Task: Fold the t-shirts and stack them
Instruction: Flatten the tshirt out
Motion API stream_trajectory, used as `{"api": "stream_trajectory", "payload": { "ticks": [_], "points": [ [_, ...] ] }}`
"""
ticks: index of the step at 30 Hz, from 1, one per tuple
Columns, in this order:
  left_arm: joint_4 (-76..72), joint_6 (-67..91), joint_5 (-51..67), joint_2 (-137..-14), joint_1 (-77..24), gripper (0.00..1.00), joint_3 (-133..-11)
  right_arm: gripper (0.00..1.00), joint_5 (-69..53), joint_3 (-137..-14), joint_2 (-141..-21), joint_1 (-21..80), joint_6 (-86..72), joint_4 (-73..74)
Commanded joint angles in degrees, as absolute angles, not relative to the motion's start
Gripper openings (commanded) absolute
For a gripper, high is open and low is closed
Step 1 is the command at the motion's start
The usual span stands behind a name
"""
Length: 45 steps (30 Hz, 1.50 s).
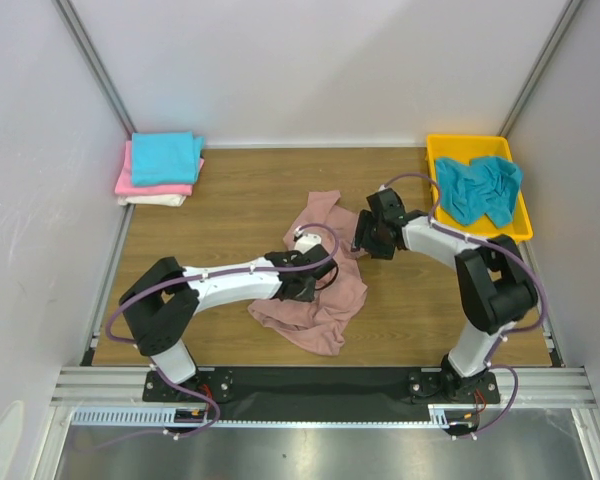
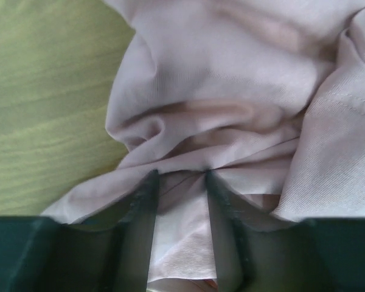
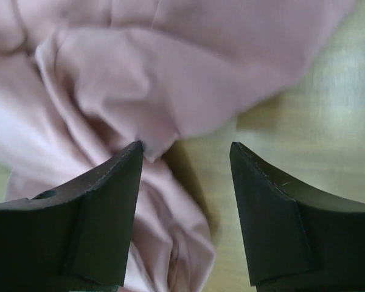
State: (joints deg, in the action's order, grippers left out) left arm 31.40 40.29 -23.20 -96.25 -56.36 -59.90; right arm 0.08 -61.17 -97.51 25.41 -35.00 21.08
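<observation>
**Inspector:** Where is the working item?

**Assessor:** The dusty-pink shirt [image 1: 320, 312] lies crumpled on the table [image 1: 230, 205], at the centre of the overhead view. It is not yet folded. A folded stack [image 1: 163, 165] sits at the upper left. A teal shirt [image 1: 480, 188] waits bunched in the yellow tray [image 1: 432, 150] at the upper right.

**Inspector:** And the pincers?

**Assessor:** The left gripper [image 2: 179, 176] is pressed down into the cloth. Its jaws are narrow around a raised ridge, and creases run in towards the tips. I cannot tell whether they actually clamp it, because the wrist view is too close. The right gripper [image 3: 185, 149] has its jaws apart and holds nothing. One finger is at the shirt's edge and the other is over bare wood.

**Inspector:** Why are they placed this way?

**Assessor:** In my judgement, each arm takes a separate hold so the two can pull the garment flat before folding.
</observation>
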Motion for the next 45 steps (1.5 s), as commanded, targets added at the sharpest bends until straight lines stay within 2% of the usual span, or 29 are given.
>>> {"api": "stream_trajectory", "payload": {
  "ticks": [1, 4, 6, 8, 19, 25, 30, 36, 38, 42, 45],
  "points": [
    [32.35, 43.68, -21.28, -94.14, -56.51, 0.35, -57.84, 0.64, 2.46, -66.43, -101.33, 25.66, -35.16, 17.93],
    [31.55, 44.30, -19.26, -92.29, -56.51, 0.19, -56.17, 0.63, 2.37, -68.64, -103.09, 26.10, -34.81, 17.58],
    [33.12, 44.82, -19.25, -91.24, -56.51, 0.13, -55.81, 0.63, 2.02, -69.78, -104.32, 26.54, -34.80, 16.44],
    [34.01, 45.35, -18.64, -90.53, -56.51, 0.11, -55.20, 0.62, 1.15, -71.10, -105.99, 26.89, -34.80, 15.74],
    [23.04, 38.41, -6.60, -82.53, -60.37, 0.11, -49.05, 0.59, -2.46, -87.53, -122.51, 33.48, -33.75, 17.32],
    [14.15, 36.22, 1.13, -85.77, -61.00, 0.11, -47.46, 0.59, -9.13, -93.94, -128.05, 36.91, -33.67, 14.50],
    [10.29, 32.70, 0.09, -91.57, -61.08, 0.12, -49.66, 0.57, -16.69, -105.79, -133.67, 38.32, -31.64, 19.15],
    [1.59, 30.41, -2.72, -96.15, -61.08, 0.15, -51.85, 0.56, -21.44, -108.01, -133.68, 39.02, -31.21, 18.98],
    [-3.04, 29.89, -3.34, -96.68, -61.08, 0.16, -51.68, 0.56, -19.26, -111.96, -134.21, 39.02, -27.62, 24.15],
    [-6.50, 28.30, -4.22, -98.87, -61.08, 0.17, -53.43, 0.60, -21.35, -115.92, -133.42, 36.57, -25.32, 26.62],
    [-5.37, 25.93, -4.66, -99.49, -61.00, 0.19, -58.51, 0.76, -21.62, -123.03, -132.28, 33.76, -22.33, 32.76]
  ]
}}
